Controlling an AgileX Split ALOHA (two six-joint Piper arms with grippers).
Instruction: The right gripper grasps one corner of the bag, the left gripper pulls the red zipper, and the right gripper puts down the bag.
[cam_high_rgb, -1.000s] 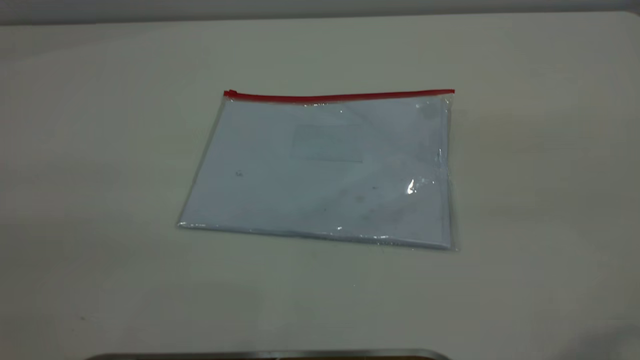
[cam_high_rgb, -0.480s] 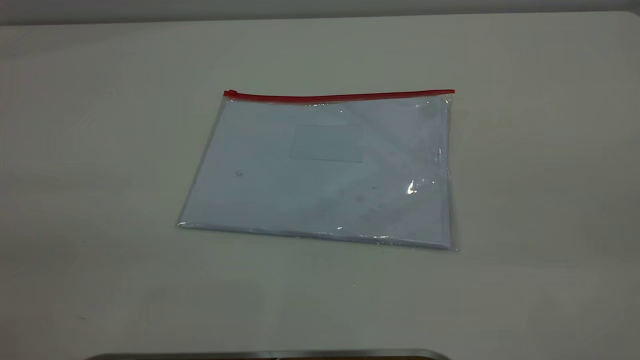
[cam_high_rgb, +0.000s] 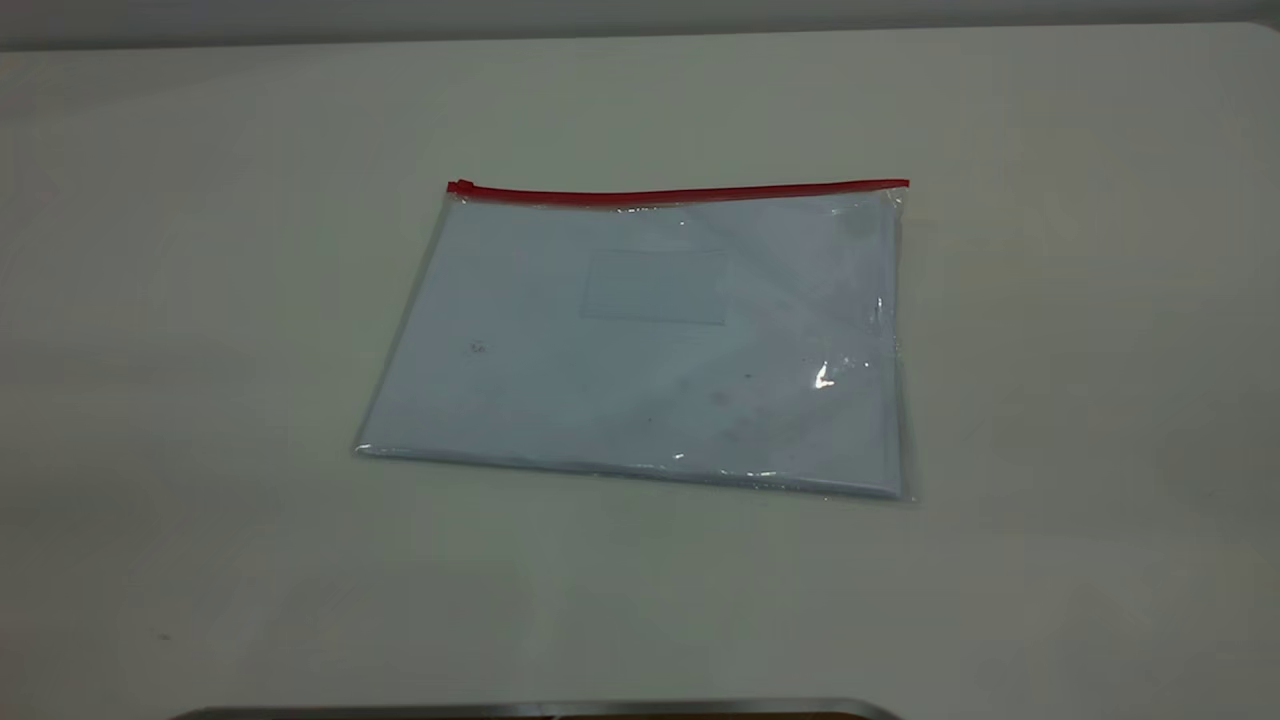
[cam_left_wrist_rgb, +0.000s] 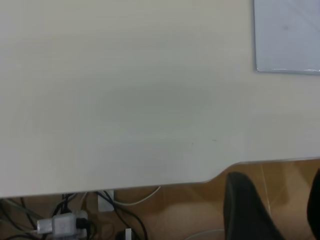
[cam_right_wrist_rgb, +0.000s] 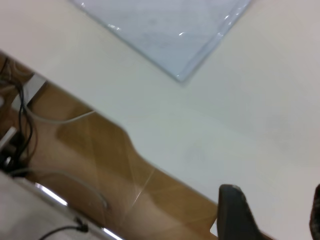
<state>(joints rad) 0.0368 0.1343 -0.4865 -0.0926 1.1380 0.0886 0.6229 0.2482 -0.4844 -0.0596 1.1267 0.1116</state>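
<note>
The bag (cam_high_rgb: 650, 340), a clear pale blue-white pouch, lies flat in the middle of the table (cam_high_rgb: 200, 300). The red zipper (cam_high_rgb: 680, 192) runs along its far edge, with the slider (cam_high_rgb: 460, 186) at the left end. Neither gripper shows in the exterior view. In the left wrist view the left gripper (cam_left_wrist_rgb: 276, 192) is open and empty, hanging off the table's edge, with a bag corner (cam_left_wrist_rgb: 287, 35) far from it. In the right wrist view the right gripper (cam_right_wrist_rgb: 274, 200) is open and empty near the table's edge, apart from the bag's corner (cam_right_wrist_rgb: 165, 30).
Wooden floor (cam_right_wrist_rgb: 100, 165) with cables and a power strip (cam_left_wrist_rgb: 62, 225) lies beyond the table's edge. A metal rim (cam_high_rgb: 540, 708) runs along the bottom of the exterior view.
</note>
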